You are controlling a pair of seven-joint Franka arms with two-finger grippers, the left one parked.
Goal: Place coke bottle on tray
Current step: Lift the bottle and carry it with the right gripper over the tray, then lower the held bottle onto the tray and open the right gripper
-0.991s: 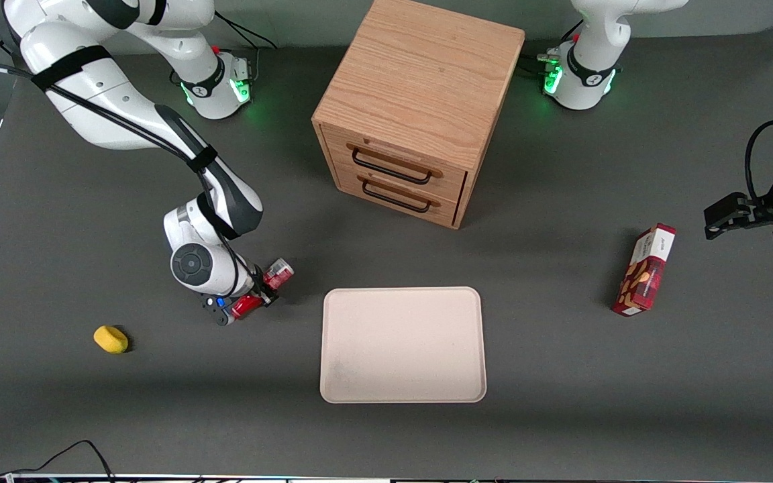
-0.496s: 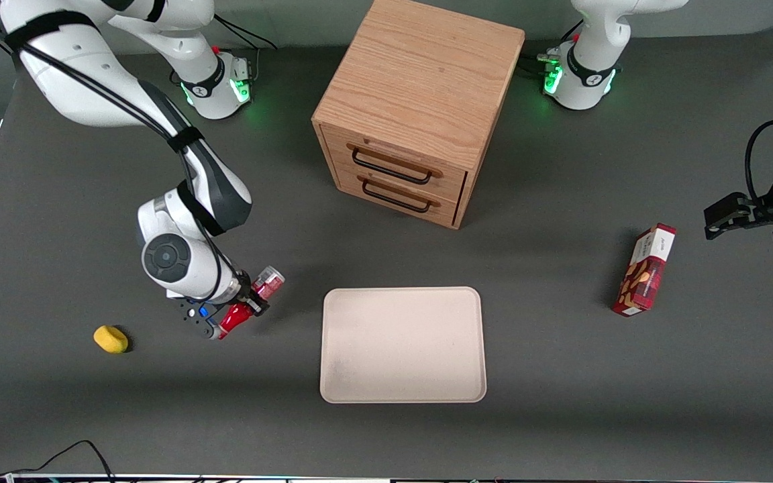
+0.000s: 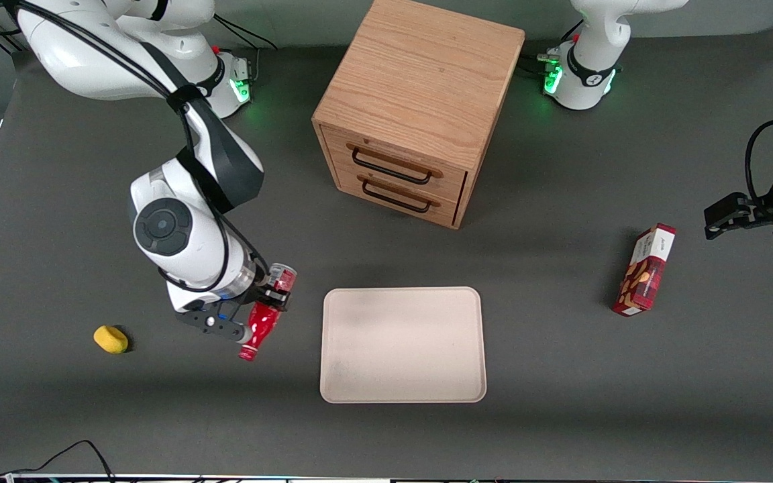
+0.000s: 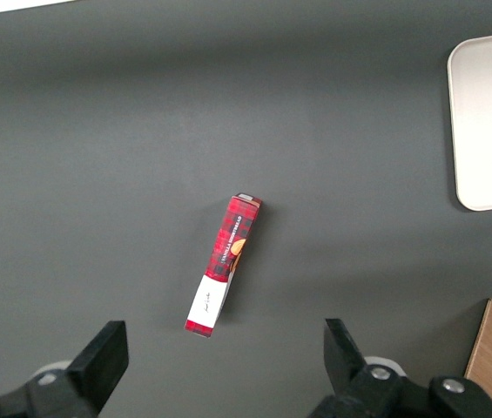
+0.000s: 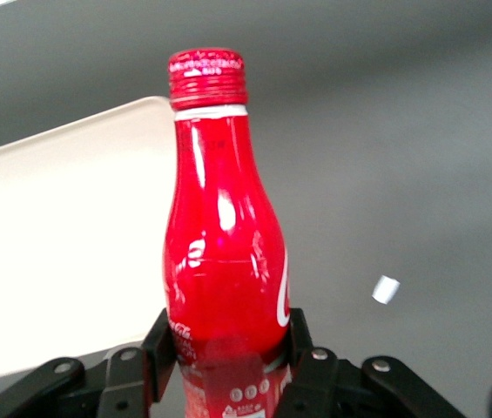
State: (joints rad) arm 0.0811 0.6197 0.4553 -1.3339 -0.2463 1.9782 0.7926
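coke bottle [image 3: 262, 322] lifted by gripper [image 3: 267, 303], nearer tray [image 3: 402, 345]

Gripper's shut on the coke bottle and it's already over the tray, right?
Not over the tray. The gripper is shut on the bottle, but the front view shows it above bare table beside the tray, toward the working arm's end.

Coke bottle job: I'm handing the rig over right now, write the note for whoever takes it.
Hand: shut on the small slim red coke bottle, gripping its lower body; held off the table, cap pointing toward the front camera.
Large flat pale beige tray: beside the bottle toward the parked arm's end, nothing on it.
Done: bottle picked up.
Left: carry it over the tray, lower it, release.
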